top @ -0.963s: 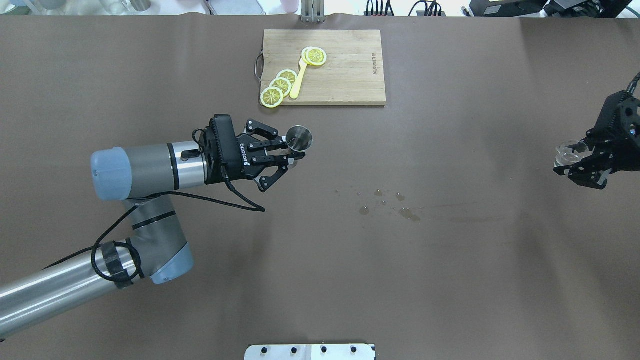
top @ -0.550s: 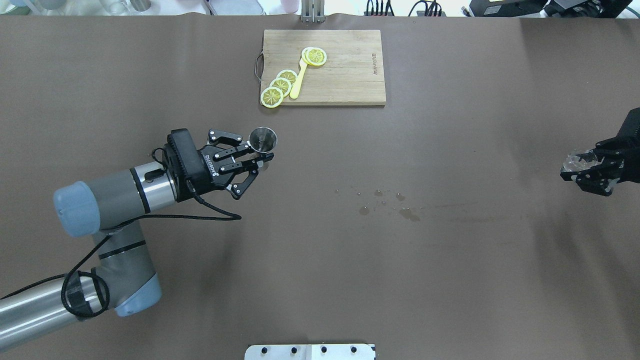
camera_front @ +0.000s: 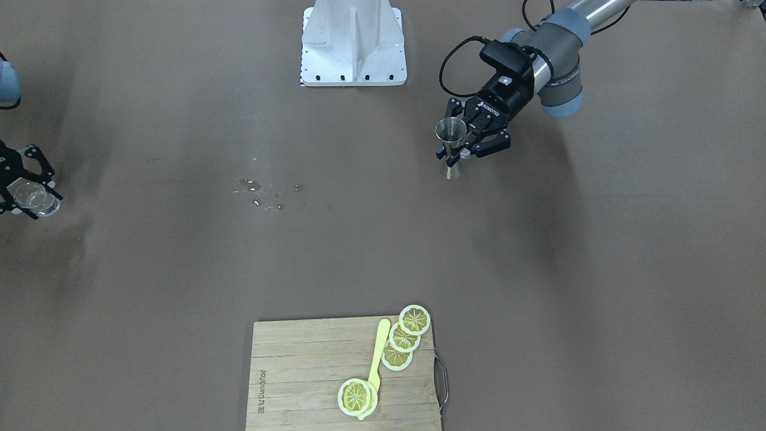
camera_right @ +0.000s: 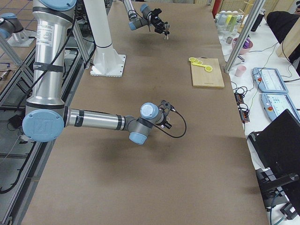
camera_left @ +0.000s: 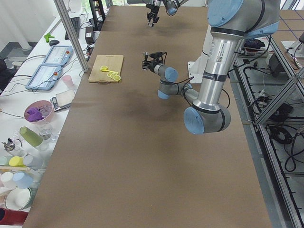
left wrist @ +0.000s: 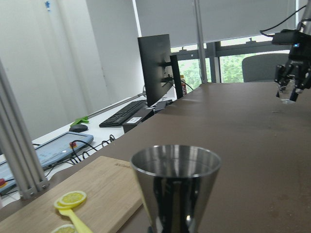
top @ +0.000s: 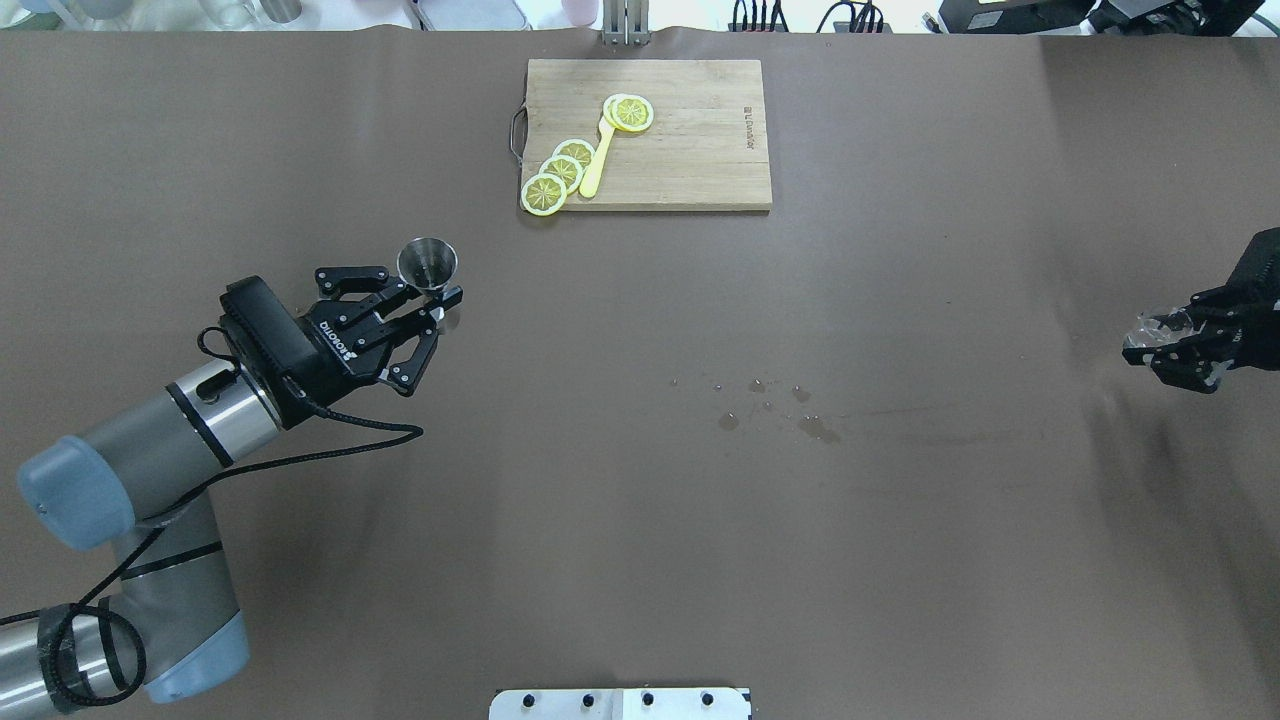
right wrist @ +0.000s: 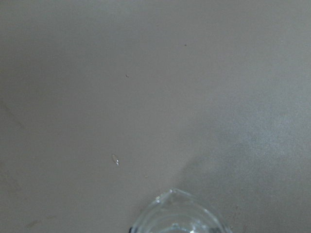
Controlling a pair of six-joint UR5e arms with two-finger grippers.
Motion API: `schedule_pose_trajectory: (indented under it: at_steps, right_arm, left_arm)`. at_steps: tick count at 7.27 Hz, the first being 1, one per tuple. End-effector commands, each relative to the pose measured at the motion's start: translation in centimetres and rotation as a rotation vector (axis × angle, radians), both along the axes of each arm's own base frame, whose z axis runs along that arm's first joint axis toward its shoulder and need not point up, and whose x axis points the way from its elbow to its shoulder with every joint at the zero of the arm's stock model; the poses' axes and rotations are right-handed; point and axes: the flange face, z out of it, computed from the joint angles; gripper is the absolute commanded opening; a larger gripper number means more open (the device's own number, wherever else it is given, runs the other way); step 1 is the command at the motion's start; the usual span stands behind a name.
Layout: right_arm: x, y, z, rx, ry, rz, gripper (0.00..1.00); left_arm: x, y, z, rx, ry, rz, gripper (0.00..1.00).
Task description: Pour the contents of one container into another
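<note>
Shiny steel double-cone jigger is standing upright, gripped at its narrow waist by the left hand, near the wooden cutting board's handle end. Well apart from the board, the right hand is clasping a clear glass cup over the brown worktop.

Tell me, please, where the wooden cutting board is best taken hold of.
Probably by the metal loop handle on the short edge of the cutting board toward the robot's left, coming from that side: the board lies flat, and the loop juts clear of it.
</note>
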Motion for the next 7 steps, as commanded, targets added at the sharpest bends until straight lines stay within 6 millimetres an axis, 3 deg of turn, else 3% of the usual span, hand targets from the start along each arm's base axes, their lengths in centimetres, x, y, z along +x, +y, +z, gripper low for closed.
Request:
schedule_pose_trajectory:
  at_steps: [1,4,7]
  right_arm:
    - [-0.3,-0.7,2.0,0.026,-0.012,0.017,0.00]
    - [-1.0,-1.9,3.0,0.041,-0.019,0.018,0.00]
    - [-1.9,-2.9,2.9,0.063,-0.033,0.014,0.00]
  left_arm:
    - [-2.4,1.6,2.3,-0.097,0.025,-0.132,0.00]
    - [-4.1,2.9,5.5,-0.184,0.004,-0.315,0.00]
    - [-3.2,3.8,6.9,-0.299,0.031,-0.366,0.00]
